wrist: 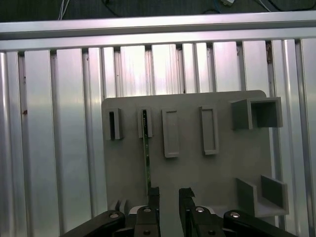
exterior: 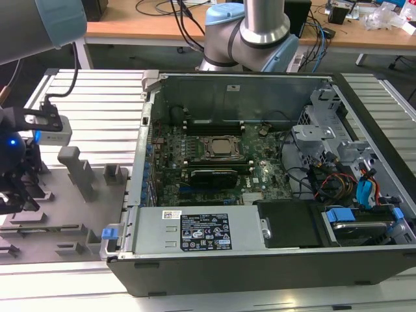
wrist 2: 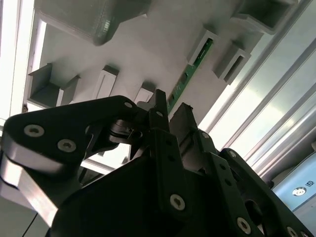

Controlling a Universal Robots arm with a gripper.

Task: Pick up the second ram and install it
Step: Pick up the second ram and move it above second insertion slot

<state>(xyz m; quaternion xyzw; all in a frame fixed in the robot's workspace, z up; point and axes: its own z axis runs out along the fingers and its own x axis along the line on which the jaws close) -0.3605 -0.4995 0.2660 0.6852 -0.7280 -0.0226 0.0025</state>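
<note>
The second ram [wrist: 146, 148] is a thin green stick standing on edge in a slot of the grey holder plate [wrist: 222, 173]. In the second wrist view the ram [wrist 2: 190, 74] runs from its slot toward the gap between my fingertips. My gripper [wrist: 169, 193] hovers over the near end of the stick, open, with one finger [wrist: 154, 195] close beside the ram's end. In the second wrist view the gripper [wrist 2: 173, 109] also stands open, nothing clamped. In the exterior view the gripper [exterior: 14, 195] hangs over the holder plate [exterior: 71, 214] at the exterior view's left.
The open computer case [exterior: 260, 260] lies at the exterior view's right, with the processor socket [exterior: 218, 146] and black memory slots [exterior: 214, 123] inside. Grey blocks [exterior: 75, 169] rise from the holder plate. Ribbed aluminium table [wrist: 49, 123] surrounds the plate.
</note>
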